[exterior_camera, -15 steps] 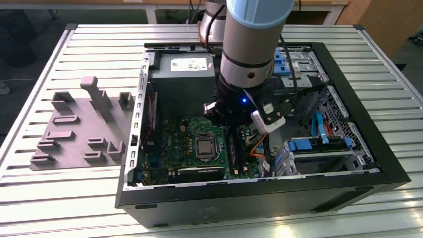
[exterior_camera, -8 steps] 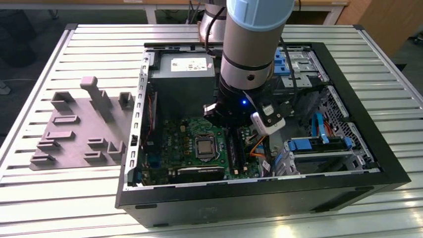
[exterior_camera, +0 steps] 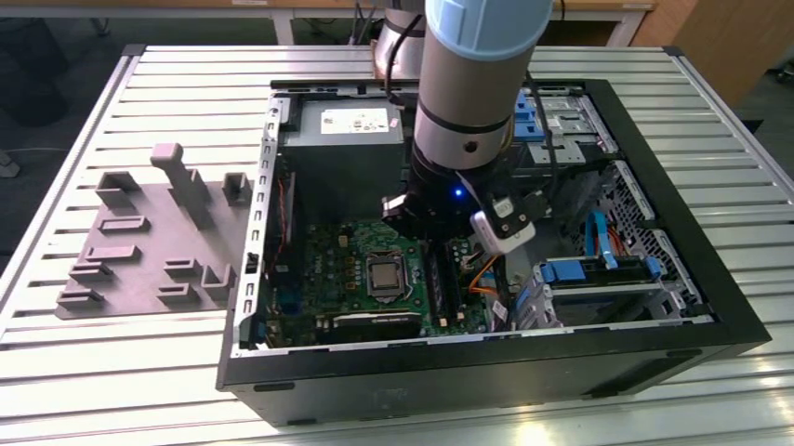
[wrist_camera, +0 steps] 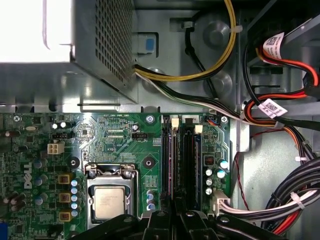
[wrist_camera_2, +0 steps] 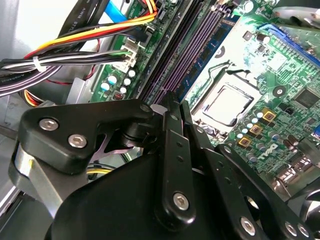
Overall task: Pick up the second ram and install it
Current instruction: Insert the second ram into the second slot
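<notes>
**Arm is down inside the PC case, right over the memory slots**

The arm is reaching down into the open computer case [exterior_camera: 694,321] sitting on the slatted metal table [exterior_camera: 125,372], and the gripper [exterior_camera: 437,240] is hanging just above the green motherboard [exterior_camera: 325,269], over the strip of memory slots [wrist_camera: 181,160] that's running beside the processor socket [wrist_camera: 110,200].

In both wrist views the black fingers [wrist_camera_2: 172,150] are looking pinched close together, with only a thin gap between them, lined up along the slots. Honestly I can't tell if they're clamping the second ram stick or not, since the linkage is blocking the fingertips. In the second wrist view there's a dark purplish strip [wrist_camera_2: 192,50] lying along the slots straight ahead of the fingers, and I can't say whether that's the stick already sitting in a slot or just the slot itself.

A bundle of yellow, red and black cables [wrist_camera_2: 80,40] is running just beside the slots, and the silver power supply box [exterior_camera: 341,139] is sitting at the far end of the case. In the exterior view, a grey holder tray [exterior_camera: 149,242] is lying on the table on the exterior view's left, right beside the case.
</notes>
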Tool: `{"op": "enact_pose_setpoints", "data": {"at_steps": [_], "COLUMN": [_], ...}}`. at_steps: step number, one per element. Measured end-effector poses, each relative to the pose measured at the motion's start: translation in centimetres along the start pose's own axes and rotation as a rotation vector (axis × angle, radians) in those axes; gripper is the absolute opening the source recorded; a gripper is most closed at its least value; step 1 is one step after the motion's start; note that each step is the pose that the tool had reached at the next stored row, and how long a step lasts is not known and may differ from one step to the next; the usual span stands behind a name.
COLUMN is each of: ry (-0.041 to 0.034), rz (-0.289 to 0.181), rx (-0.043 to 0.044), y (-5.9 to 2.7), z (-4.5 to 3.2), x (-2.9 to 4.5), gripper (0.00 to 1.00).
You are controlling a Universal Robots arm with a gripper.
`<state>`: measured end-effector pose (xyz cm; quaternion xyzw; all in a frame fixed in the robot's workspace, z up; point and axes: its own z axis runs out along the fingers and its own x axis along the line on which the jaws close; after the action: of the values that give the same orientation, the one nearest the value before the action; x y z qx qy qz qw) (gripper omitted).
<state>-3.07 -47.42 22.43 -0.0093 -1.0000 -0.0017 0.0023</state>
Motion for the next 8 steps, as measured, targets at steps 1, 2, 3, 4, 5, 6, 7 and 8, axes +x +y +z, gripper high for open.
{"op": "enact_pose_setpoints", "data": {"at_steps": [1, 2, 3, 4, 5, 6, 7, 8], "ry": [0.0, 0.0, 0.0, -0.0001, 0.0, 0.0, 0.0, 0.0], "rz": [0.001, 0.001, 0.001, 0.002, 0.002, 0.002, 0.003, 0.003], "rx": [0.0, 0.0, 0.0, -0.0001, 0.0, 0.0001, 0.0002, 0.0001], "y": [0.0, 0.0, 0.0, 0.0, -0.01, -0.02, -0.02, -0.03], "z": [0.03, 0.08, 0.13, 0.19, 0.23, 0.28, 0.31, 0.35], "x": [0.0, -0.01, -0.02, -0.02, -0.03, -0.04, -0.05, -0.06], "gripper": [0.14, 0.14, 0.14, 0.14, 0.14, 0.14, 0.14, 0.14]}}
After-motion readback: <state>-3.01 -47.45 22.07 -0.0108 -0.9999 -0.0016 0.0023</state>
